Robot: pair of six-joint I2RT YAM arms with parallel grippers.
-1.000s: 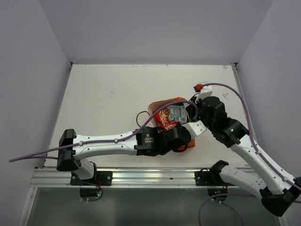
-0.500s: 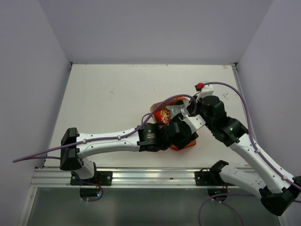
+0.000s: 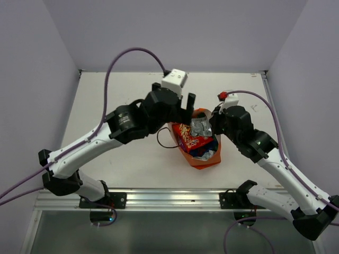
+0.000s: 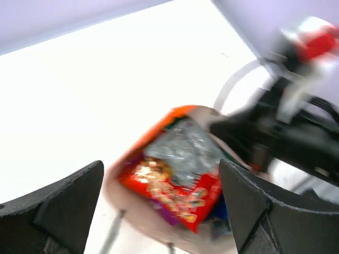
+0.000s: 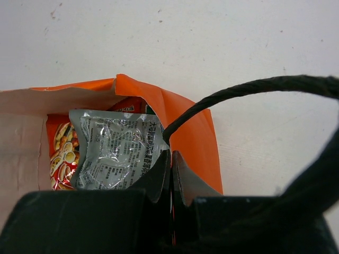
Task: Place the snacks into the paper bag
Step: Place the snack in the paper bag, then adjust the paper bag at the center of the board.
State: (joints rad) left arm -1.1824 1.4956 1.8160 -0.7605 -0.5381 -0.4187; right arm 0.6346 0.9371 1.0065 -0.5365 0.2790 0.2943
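The orange paper bag (image 3: 198, 161) lies on the table with its mouth open. Inside it the snacks are stacked: a silver packet (image 3: 199, 126) on top, a red packet (image 3: 187, 136) under it, and a dark blue one (image 3: 204, 151) lower down. My left gripper (image 3: 181, 105) hovers open above the bag's far end, holding nothing. In the left wrist view the bag (image 4: 157, 125) and its packets show blurred between the spread fingers (image 4: 69, 198). My right gripper (image 5: 171, 154) is shut on the bag's orange rim (image 5: 190, 135), beside the silver packet (image 5: 114, 151) and a black cord handle (image 5: 238, 89).
A second black cord handle (image 3: 161, 138) loops out on the bag's left side. The aluminium rail (image 3: 159, 198) runs along the table's near edge. Lilac walls close in the back and both sides. Purple cables (image 3: 127, 53) arch over both arms.
My left gripper has opened and risen up and back out of the bag, with the arm now arched high. The packets stay in the bag. The right gripper kept its hold.
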